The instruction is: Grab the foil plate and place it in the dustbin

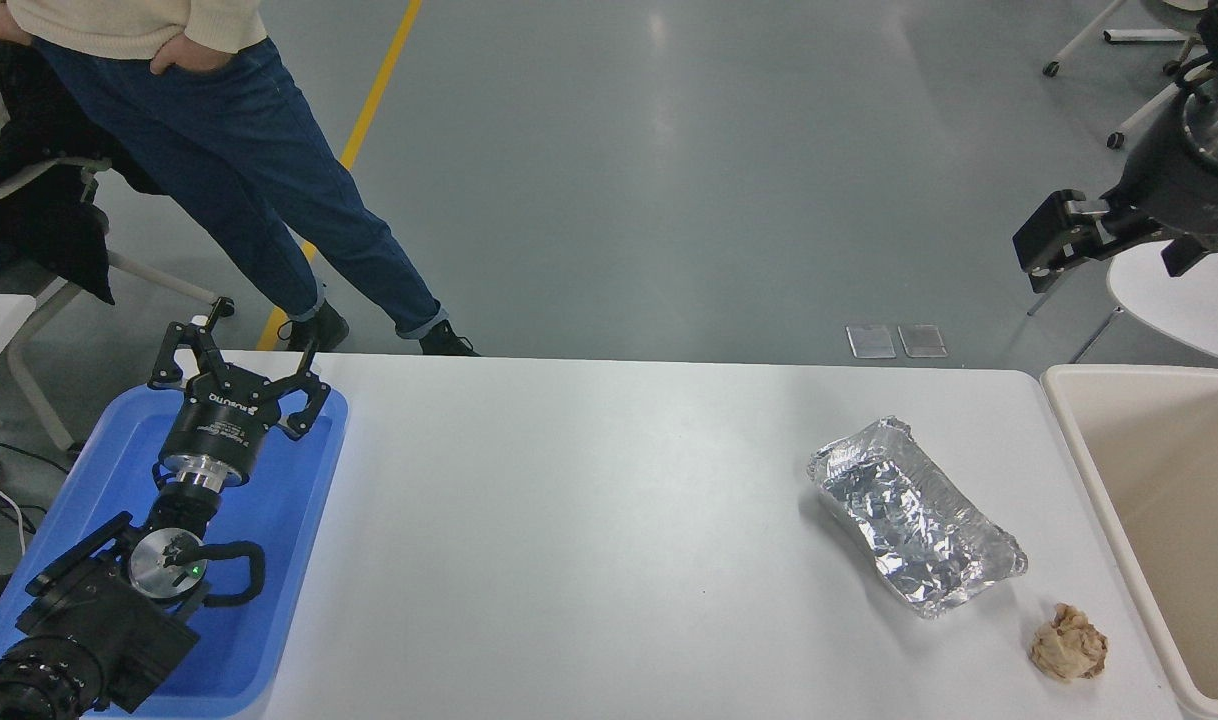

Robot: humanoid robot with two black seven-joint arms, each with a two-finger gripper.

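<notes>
The foil plate (916, 530) is a crinkled silver tray lying at an angle on the right part of the white table (589, 520). The dustbin (1159, 500) is a beige bin standing open against the table's right end. My right gripper (1047, 245) hangs high above the floor beyond the table's far right corner. It is well clear of the plate and holds nothing. My left gripper (259, 335) is parked over the blue tray at the lower left, open and empty.
A small crumpled tan paper ball (1069, 645) lies near the table's front right, between the plate and the bin. A flat blue tray (289, 560) sits at the table's left end. A person (239, 150) stands at the far left.
</notes>
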